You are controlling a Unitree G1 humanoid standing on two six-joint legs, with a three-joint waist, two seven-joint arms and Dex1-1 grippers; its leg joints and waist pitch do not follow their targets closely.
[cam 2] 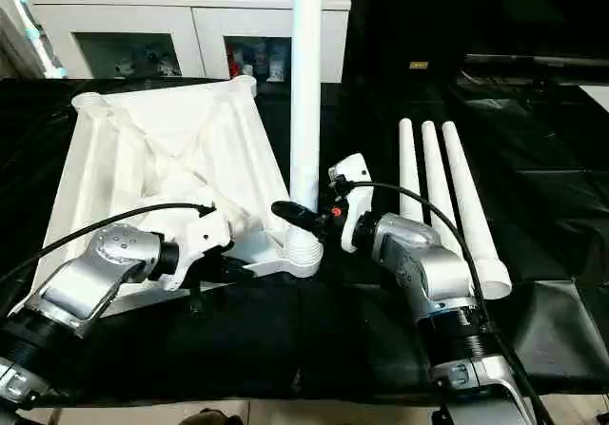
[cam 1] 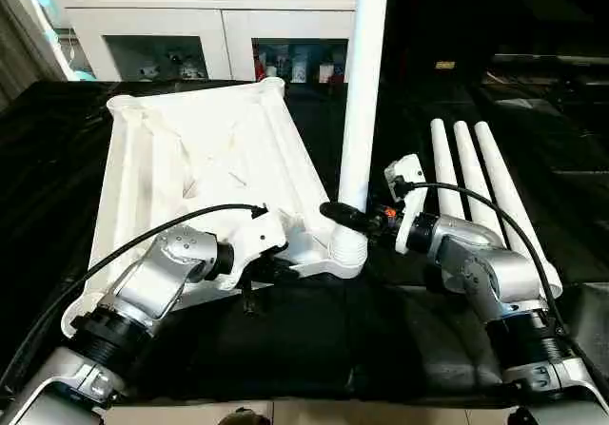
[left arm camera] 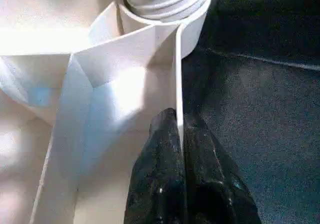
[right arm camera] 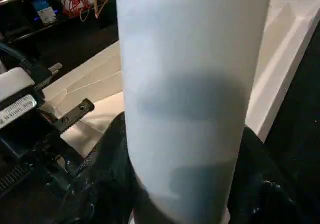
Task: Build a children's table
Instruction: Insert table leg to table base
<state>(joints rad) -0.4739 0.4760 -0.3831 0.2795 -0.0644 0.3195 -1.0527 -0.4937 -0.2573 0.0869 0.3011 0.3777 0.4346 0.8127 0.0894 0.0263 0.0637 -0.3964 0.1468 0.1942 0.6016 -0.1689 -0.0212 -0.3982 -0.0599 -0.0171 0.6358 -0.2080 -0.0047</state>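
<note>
At centre frame the right tool (cam 1: 348, 218) clasps the upright leg (cam 1: 364, 92) in its corner socket (cam 1: 347, 250), while the left tool (left arm camera: 179, 134) pinches the tabletop's rim (left arm camera: 177, 68), likely steadying it; three spare legs (cam 1: 476, 192) lie right on the surface (cam 1: 314, 330)

near corner: upright leg (cam 1: 364, 92) in the way
right side: 3 spare legs (cam 1: 481, 192) hog the cloth
front strip: black cloth (cam 1: 324, 339) wide open
</note>
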